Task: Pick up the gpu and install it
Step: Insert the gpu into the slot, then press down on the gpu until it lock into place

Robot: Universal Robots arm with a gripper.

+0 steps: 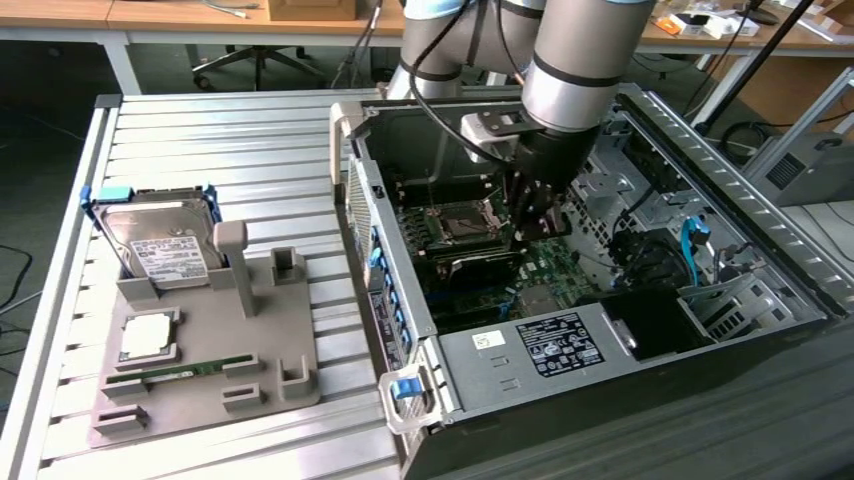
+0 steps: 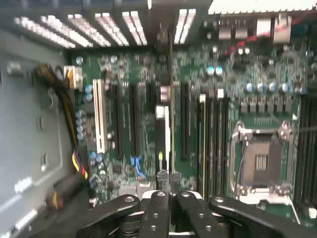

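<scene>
Now: install step, gpu being seated in the computer case (image 1: 400,330).
Ext view: gripper (image 1: 534,215) deep inside case, just beside the CPU socket (image 1: 467,222); card hard to make out. Wrist view: gripper (image 2: 166,196) fingers pinched shut on gpu (image 2: 166,134), edge-on over the motherboard (image 2: 124,89) slots, near CPU socket. Next needs, I'd judge, square alignment w/ slot, straight even push.

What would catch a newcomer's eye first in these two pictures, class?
The robot arm reaching down into the open computer case stands out first, its gripper shut on the gpu, a thin dark card held edge-on above the green motherboard. At the exterior view's left, a grey holder on the slatted table carries a silver hard drive and a narrow green memory stick.
</scene>
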